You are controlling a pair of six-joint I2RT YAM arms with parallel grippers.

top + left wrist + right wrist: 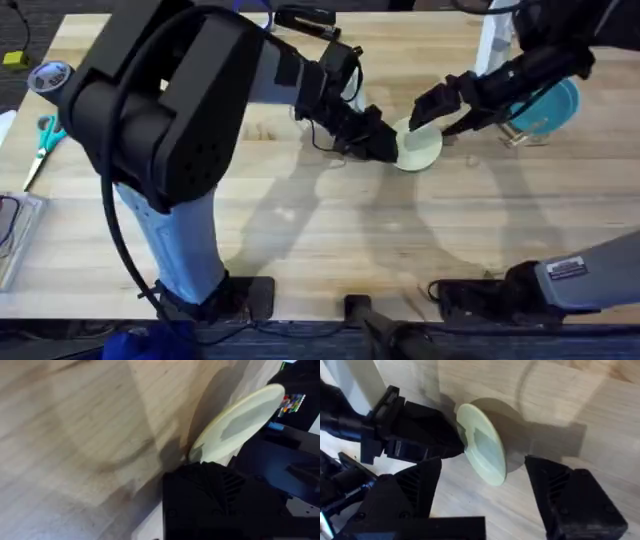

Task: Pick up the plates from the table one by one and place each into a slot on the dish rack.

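Mid-table: left gripper (pixel 388 148) clamps yellow-green plate (pixel 418 146); right gripper (pixel 447 108) open beside; teal plate (pixel 548 106) behind.

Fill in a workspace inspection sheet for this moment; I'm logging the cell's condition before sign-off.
Surface: light wooden table.
Job's things: pale yellow-green plate lifted on edge, pinched at its rim; teal-blue plate at the dish rack.
Clutter: scissors and tape roll at the left edge.
Grippers: left gripper shut on the plate; right gripper open around it.
Cables: black cable along the left arm.
Surroundings: dark floor beyond the table.
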